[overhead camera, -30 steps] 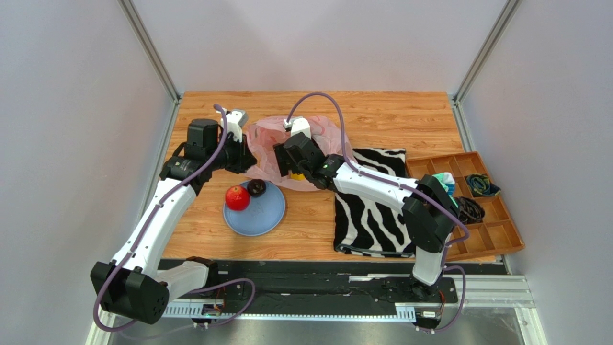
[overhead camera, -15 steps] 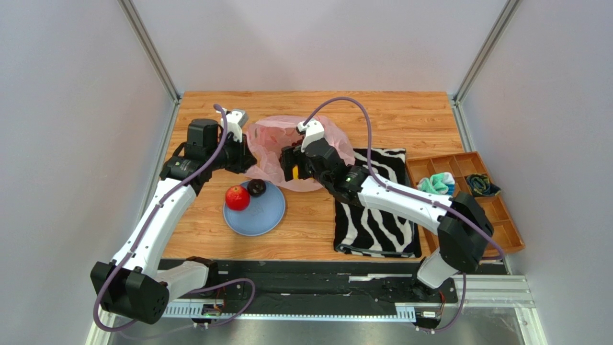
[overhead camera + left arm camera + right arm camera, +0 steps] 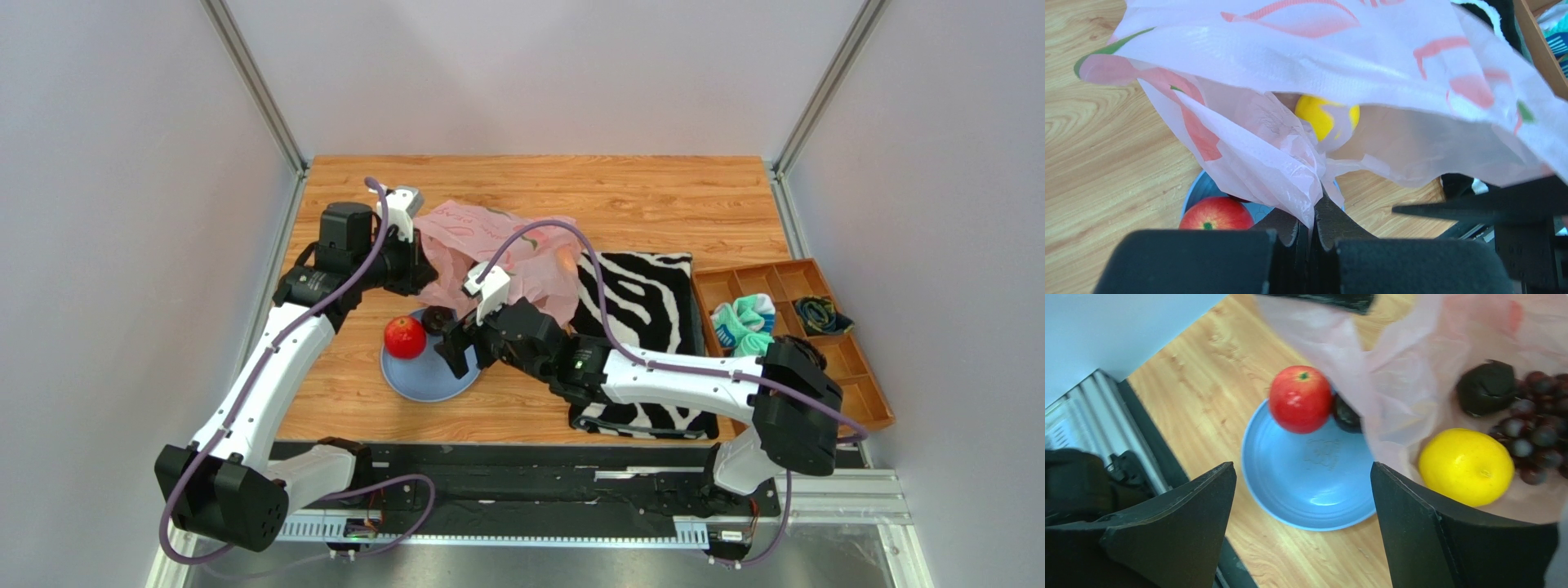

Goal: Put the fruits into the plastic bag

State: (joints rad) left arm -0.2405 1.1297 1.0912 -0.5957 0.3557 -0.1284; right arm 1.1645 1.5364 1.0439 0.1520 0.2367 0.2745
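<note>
Top view: my left gripper [image 3: 418,265] clamps the rim of the plastic bag [image 3: 521,245]; my right gripper [image 3: 451,348] hangs over the blue plate [image 3: 423,382], beside the red apple [image 3: 405,336]. Left wrist: jaws closed on bag film, 1 yellow citrus [image 3: 1326,116] inside the bag. Right wrist: jaws wide apart, nothing between them; 1 apple and 1 dark plum [image 3: 1347,415] on the plate; citrus, grape bunch [image 3: 1536,441] and 1 dark fruit [image 3: 1488,387], possibly another plum, in the bag.

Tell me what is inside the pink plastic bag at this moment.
The right wrist view shows a yellow citrus, a grape bunch and a dark round fruit inside the plastic bag. Anything deeper is covered by the film.
</note>
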